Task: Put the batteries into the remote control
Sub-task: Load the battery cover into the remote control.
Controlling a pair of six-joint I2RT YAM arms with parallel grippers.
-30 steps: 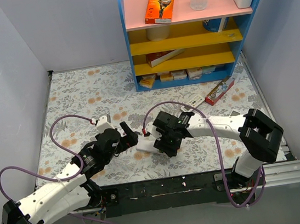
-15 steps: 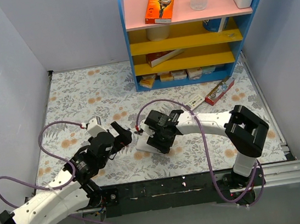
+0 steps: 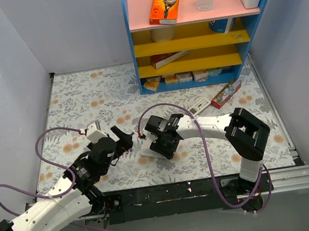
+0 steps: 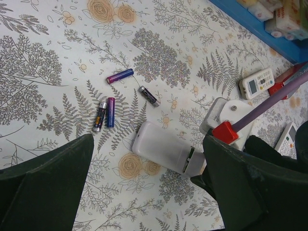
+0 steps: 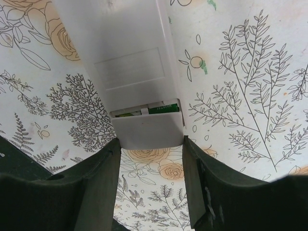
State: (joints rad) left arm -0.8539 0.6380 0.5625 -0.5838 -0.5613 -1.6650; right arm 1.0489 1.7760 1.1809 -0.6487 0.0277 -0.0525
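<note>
We see the right gripper clamped on the end of the face-down remote control, the left gripper spread open above, and four loose batteries at ten o'clock from that remote control.

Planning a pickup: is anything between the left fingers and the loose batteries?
Partly. The remote control lies ahead of the open left fingers, in front of one battery; the other three batteries sit leftward on cloth.

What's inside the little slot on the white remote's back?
A green-labelled battery peeks from the slot in the remote control. The white cover hides most of the rest inside.
</note>
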